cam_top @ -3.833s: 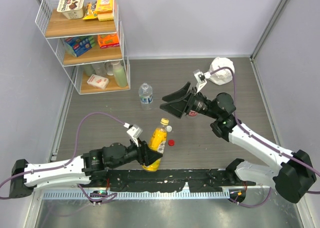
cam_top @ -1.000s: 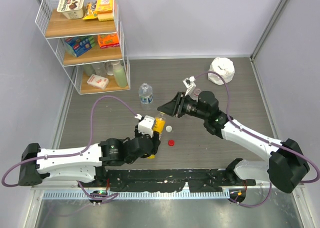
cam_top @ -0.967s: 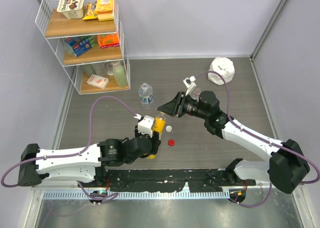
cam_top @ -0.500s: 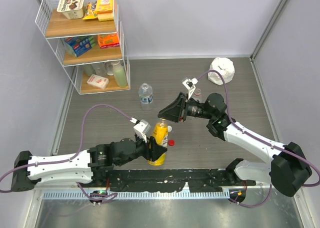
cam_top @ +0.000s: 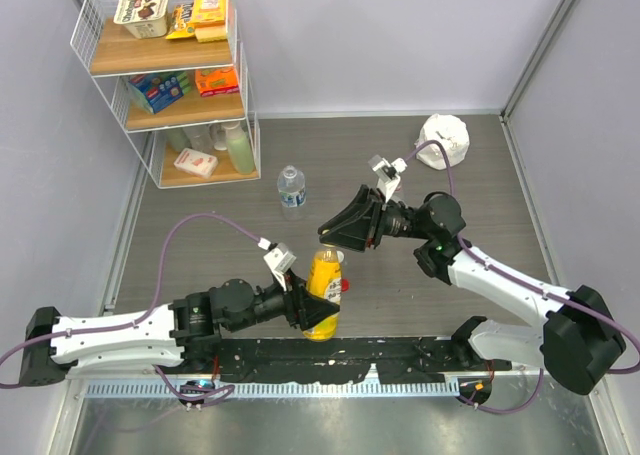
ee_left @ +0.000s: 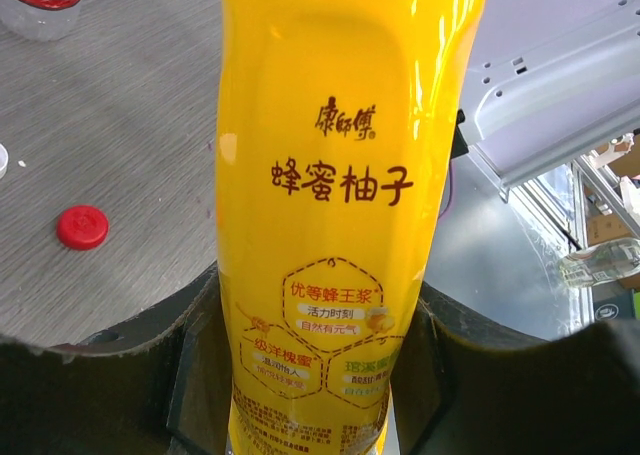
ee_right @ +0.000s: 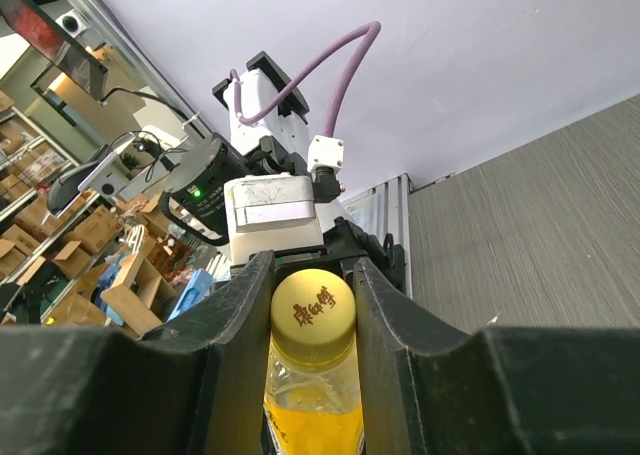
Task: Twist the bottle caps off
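Now | left fingers [ee_left: 190, 375] clamped on yellow bottle [ee_left: 340, 225] | right fingers [ee_right: 240, 335] pinching yellow cap [ee_right: 313, 310] | red cap [ee_left: 82, 227] loose nearby

The tall yellow-orange plastic bottle [ee_left: 340, 175] was smooth and glossy, with bright streaks of light running down its printed sleeve. Its small round yellow plastic cap [ee_right: 313, 311] looked duller, with a smooth printed top. The small round red plastic cap [ee_left: 82, 227] had a soft satin sheen. The dark grey table top [cam_top: 330, 145] was matt, with a fine streaked grain. The left gripper [ee_left: 320, 310] and the right gripper [ee_right: 312, 275] had matt black plastic jaws. The white wire rack [cam_top: 88, 20] carried pale wooden shelves [cam_top: 150, 67].
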`<state>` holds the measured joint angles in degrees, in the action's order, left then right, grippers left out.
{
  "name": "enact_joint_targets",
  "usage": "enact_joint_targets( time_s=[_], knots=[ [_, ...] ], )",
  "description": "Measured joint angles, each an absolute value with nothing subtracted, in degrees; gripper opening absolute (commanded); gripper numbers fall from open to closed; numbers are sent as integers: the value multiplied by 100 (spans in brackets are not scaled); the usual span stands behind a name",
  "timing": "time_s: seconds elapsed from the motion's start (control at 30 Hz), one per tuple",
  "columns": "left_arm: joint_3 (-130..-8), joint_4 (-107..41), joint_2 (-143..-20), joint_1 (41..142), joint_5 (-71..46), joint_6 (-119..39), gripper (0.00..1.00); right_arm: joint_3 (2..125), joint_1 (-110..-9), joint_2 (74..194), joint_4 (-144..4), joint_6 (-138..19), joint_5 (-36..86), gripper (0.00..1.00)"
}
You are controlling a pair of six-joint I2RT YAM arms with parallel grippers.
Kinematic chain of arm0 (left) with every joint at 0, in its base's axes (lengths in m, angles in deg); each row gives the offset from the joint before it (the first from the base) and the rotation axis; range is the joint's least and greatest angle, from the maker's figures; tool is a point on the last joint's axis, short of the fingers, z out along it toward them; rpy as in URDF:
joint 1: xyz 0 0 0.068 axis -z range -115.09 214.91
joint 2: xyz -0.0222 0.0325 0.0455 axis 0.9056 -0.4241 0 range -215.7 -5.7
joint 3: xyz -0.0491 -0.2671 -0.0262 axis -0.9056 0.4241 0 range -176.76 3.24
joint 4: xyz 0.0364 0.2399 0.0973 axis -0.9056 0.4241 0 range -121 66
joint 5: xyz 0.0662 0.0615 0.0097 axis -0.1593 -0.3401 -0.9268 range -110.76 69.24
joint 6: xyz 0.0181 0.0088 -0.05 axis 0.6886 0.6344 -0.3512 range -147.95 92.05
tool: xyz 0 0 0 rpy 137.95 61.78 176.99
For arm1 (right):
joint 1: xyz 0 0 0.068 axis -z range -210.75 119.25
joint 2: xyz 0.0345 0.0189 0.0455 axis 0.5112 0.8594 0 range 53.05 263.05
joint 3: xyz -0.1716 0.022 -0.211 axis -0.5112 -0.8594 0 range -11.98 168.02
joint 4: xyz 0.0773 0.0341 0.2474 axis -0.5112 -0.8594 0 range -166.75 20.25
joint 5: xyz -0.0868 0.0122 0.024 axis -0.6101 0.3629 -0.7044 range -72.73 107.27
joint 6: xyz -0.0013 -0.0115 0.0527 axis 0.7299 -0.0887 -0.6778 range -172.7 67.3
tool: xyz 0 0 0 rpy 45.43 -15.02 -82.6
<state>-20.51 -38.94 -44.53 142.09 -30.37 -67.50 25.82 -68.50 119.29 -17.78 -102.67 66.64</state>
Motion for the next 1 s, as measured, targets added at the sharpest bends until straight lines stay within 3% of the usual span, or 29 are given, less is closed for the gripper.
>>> enact_joint_targets(
  time_s=[0.03,0.1,0.17,0.23,0.5,1.0],
  knots=[
    [-2051,-3894,-4451,14209,-3039,-6750,0,2575,-6848,11915,-1785,-10269,6655,27],
    [-2051,-3888,-4453,14209,-3057,-6752,0,2560,-6837,11885,-1842,-10267,6602,58],
    [-2051,-3875,-4459,14209,-3074,-6743,0,2549,-6824,11826,-1925,-10254,6482,75],
    [-2040,-3746,-4490,14238,-3037,-6728,0,2549,-6748,11756,-1957,-10245,6242,82],
    [-2047,-3337,-4822,14255,-3173,-6616,0,2722,-6671,11478,-2845,-9896,5582,89],
    [-3105,-1717,-6072,14277,-5046,-6669,0,4295,-6837,11791,-6836,-9021,3079,95]
  ],
)
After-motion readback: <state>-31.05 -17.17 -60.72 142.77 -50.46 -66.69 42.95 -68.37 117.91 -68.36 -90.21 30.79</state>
